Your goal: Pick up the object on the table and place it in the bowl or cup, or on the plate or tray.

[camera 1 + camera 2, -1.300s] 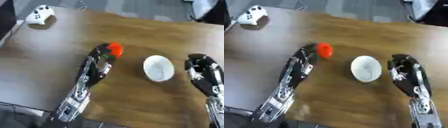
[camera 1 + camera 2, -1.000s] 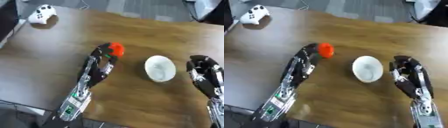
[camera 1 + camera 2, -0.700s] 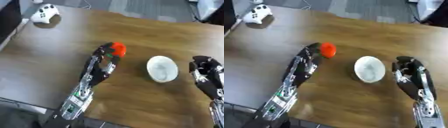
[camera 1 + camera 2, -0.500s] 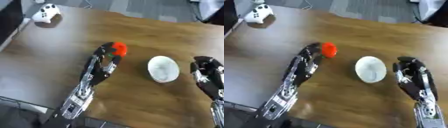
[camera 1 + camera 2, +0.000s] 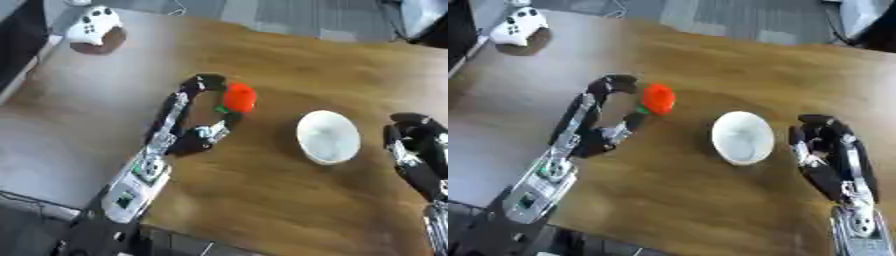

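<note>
Red object (no readable label) sits pinched in the left hand's curled fingers.

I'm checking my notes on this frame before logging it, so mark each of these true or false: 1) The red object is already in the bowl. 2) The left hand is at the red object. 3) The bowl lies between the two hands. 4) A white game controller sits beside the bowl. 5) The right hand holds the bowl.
1) False. The red object lies on the table, apart from the white bowl.
2) True. The left hand has a finger and thumb on either side of it.
3) True. The right hand is on the bowl's other side.
4) False. The game controller sits at the table's far left corner.
5) False. It is beside the bowl, holding nothing.
</note>
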You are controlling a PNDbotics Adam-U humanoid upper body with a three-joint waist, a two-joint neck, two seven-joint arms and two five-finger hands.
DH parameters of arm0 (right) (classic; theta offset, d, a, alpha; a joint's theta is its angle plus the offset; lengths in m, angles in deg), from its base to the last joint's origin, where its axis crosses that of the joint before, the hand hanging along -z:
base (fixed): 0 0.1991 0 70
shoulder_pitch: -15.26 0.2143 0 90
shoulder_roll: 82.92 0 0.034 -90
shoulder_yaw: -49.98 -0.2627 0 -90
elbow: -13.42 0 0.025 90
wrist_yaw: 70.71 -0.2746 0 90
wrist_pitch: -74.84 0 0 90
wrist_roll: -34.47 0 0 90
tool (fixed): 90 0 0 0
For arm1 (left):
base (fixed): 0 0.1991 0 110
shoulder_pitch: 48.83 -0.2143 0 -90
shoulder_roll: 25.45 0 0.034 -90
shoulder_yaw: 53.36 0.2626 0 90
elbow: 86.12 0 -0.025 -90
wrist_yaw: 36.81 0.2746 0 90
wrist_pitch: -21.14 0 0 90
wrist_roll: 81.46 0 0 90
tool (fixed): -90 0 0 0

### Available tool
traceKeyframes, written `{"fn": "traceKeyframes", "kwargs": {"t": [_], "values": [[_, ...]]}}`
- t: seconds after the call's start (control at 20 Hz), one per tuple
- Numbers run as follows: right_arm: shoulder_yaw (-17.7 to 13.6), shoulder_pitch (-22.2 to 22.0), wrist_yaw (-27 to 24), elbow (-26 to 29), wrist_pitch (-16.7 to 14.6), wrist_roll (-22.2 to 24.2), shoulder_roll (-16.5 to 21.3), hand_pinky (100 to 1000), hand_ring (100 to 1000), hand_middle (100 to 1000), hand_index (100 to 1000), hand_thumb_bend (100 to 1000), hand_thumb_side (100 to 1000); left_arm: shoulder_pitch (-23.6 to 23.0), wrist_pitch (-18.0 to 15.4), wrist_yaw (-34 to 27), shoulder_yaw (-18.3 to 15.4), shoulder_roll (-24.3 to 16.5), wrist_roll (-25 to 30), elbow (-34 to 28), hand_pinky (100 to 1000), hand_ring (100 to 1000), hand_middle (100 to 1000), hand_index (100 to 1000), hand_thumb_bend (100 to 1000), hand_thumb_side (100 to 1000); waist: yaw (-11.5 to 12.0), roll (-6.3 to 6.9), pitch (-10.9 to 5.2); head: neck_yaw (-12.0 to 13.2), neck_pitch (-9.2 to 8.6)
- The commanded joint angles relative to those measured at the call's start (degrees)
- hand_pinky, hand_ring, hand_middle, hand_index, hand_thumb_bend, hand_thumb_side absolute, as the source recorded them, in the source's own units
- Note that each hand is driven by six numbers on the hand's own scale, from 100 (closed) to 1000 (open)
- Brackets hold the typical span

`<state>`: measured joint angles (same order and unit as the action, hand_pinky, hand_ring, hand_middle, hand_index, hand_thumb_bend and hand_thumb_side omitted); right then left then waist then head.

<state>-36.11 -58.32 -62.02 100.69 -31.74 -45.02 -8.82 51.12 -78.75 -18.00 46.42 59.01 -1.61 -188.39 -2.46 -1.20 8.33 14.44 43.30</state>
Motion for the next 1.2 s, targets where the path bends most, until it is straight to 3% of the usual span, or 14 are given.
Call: {"fn": "traceKeyframes", "kwargs": {"t": [0.05,0.35,0.6,0.65,0.85,1.2], "values": [[0.2,0.7,-0.3,0.9,-0.1,0.3,0.8,149,393,476,692,357,309,1.7,0.4,6.2,-1.1,-4.3,2.1,-2.6,1000,840,778,740,627,665,-0.2,0.18,-0.56,0.8,-0.14],[0.4,0.8,-0.4,0.8,-0.2,0.5,0.8,148,389,470,692,356,308,4.5,-1.0,15.2,-1.2,-6.9,6.2,-2.7,1000,887,855,795,676,748,-0.5,0.04,-0.48,1.5,-0.14],[0.5,0.7,-0.5,0.7,-0.2,0.6,0.8,148,387,466,691,354,308,7.2,-2.4,18.3,-0.8,-7.2,7.3,0.6,1000,891,871,820,627,756,-0.7,0.01,-0.52,2.0,-0.07],[0.5,0.7,-0.6,0.7,-0.2,0.7,0.8,148,387,464,691,354,308,7.7,-2.8,18.2,-0.6,-7.1,7.2,1.6,1000,894,870,821,535,707,-0.7,0.00,-0.53,2.1,-0.03],[0.5,0.6,-0.6,0.7,-0.2,0.8,0.8,147,385,461,691,353,308,9.5,-4.6,16.9,-0.3,-6.0,5.6,7.4,1000,900,869,819,439,559,-0.9,-0.06,-0.53,2.3,0.04],[0.5,0.6,-0.7,0.6,-0.3,1.0,0.8,147,383,457,688,351,308,12.0,-7.4,16.8,-0.2,-4.9,3.0,15.3,1000,902,863,806,445,570,-1.0,-0.23,-0.57,2.6,0.15]]}}
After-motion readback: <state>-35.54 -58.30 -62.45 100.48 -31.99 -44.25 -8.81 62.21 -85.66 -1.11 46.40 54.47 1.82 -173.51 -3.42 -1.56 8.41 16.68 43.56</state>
